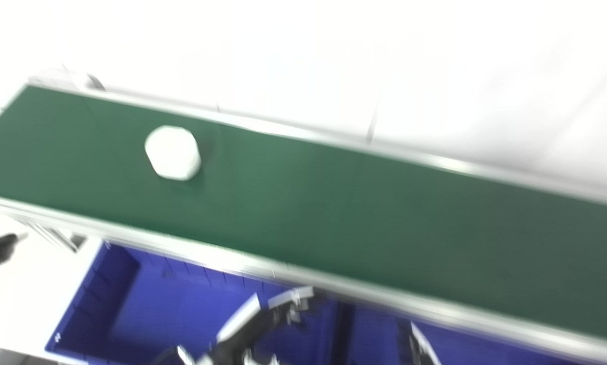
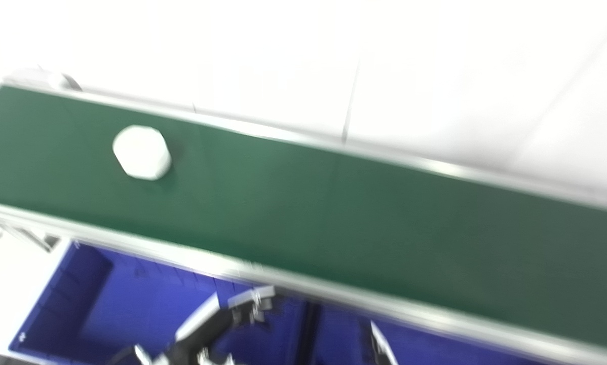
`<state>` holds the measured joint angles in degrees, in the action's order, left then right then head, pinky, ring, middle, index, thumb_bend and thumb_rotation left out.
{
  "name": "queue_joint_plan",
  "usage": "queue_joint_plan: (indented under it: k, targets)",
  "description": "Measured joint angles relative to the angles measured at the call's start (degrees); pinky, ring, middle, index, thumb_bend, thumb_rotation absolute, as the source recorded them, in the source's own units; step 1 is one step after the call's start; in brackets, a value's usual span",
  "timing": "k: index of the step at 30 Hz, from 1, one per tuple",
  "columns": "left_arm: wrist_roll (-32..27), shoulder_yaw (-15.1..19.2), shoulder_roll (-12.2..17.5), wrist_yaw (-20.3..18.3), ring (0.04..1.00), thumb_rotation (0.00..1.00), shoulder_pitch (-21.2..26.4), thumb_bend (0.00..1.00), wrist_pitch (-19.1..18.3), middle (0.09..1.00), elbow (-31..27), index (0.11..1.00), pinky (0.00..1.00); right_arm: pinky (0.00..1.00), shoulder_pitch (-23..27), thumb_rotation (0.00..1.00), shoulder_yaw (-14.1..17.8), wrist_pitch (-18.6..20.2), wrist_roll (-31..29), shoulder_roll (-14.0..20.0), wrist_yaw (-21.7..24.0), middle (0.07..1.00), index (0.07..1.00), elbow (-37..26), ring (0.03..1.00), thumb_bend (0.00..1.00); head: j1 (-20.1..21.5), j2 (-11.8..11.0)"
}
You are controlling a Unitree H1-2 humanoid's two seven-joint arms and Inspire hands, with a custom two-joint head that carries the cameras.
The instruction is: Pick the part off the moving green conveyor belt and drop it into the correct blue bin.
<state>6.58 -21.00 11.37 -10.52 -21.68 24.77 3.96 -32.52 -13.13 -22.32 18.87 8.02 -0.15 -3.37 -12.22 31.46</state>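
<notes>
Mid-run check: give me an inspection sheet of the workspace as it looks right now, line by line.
Surface: green conveyor belt runs diagonally across both views, with a metal rail on each long side; the picture is blurred.
Job's things: one white part, hexagon-like, lies on the belt toward its left end, untouched. Blue bin sits below the near rail; a second blue bin is to its right.
Clutter: nothing seen.
Hands: left hand hovers over the bins, holding nothing, fingers apart. Right hand: only a sliver at the bottom edge, state unclear.
Cables: nothing seen.
Surroundings: white floor or wall beyond the belt; dark blurred objects at the far left edge, unidentifiable.
</notes>
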Motion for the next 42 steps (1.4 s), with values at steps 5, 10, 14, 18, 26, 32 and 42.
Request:
queue_joint_plan:
  k: [5, 10, 14, 18, 26, 32, 42]
  targets:
    - [-0.56, -0.65, 0.20, 0.24, 0.783, 0.21, 0.73, 0.85, 0.02, 0.855, 1.14, 0.810, 0.63, 0.66, 0.00, 0.22, -0.02, 0.00, -0.59, -0.01, 0.00, 0.899, 0.893, 0.10, 0.850, 0.74, 0.00, -1.58]
    - [-0.55, -1.31, 0.65, 0.54, 0.776, 0.20, 1.06, 0.85, 0.02, 0.850, 1.20, 0.802, 0.62, 0.73, 0.12, 0.23, -0.03, -0.02, -0.97, -0.02, 0.00, 0.889, 0.888, 0.82, 0.855, 0.75, 0.79, -2.81]
    - [-0.79, -1.86, 0.86, 0.94, 0.774, 0.19, 1.31, 0.85, 0.02, 0.848, 1.52, 0.800, 0.63, 0.72, 0.43, 0.22, -0.05, -0.36, -0.86, -0.07, -0.48, 0.879, 0.886, 1.58, 0.844, 0.74, 0.44, -3.52]
    - [-1.23, -2.14, 1.04, 0.95, 0.767, 0.21, 1.39, 0.85, 0.02, 0.839, 1.84, 0.794, 0.62, 0.68, 1.25, 0.22, -0.21, -0.94, -1.03, -0.02, -0.82, 0.871, 0.880, 2.93, 0.835, 0.75, 0.61, -4.04]
    - [-1.34, -2.91, 1.86, 1.84, 0.740, 0.22, 1.76, 0.87, 0.02, 0.816, 1.48, 0.773, 0.61, 0.70, 1.94, 0.23, -1.00, -1.00, -1.04, 0.46, -2.59, 0.869, 0.877, 3.73, 0.834, 0.75, -0.18, -4.57]
    - [-3.70, -2.21, 1.55, 2.21, 0.708, 0.20, 1.33, 0.90, 0.00, 0.774, -0.16, 0.738, 0.59, 0.67, 2.10, 0.20, -1.13, -1.01, -1.76, 0.44, -2.71, 0.869, 0.871, 3.73, 0.823, 0.74, -0.97, -4.22]
    - [-2.22, -1.18, 0.77, 7.18, 0.676, 0.14, -0.34, 0.87, 0.25, 0.729, -10.67, 0.687, 0.58, 0.70, 2.80, 0.17, -1.19, -1.01, -0.68, 0.38, -3.07, 0.864, 0.864, 3.82, 0.823, 0.74, -0.70, -3.25]
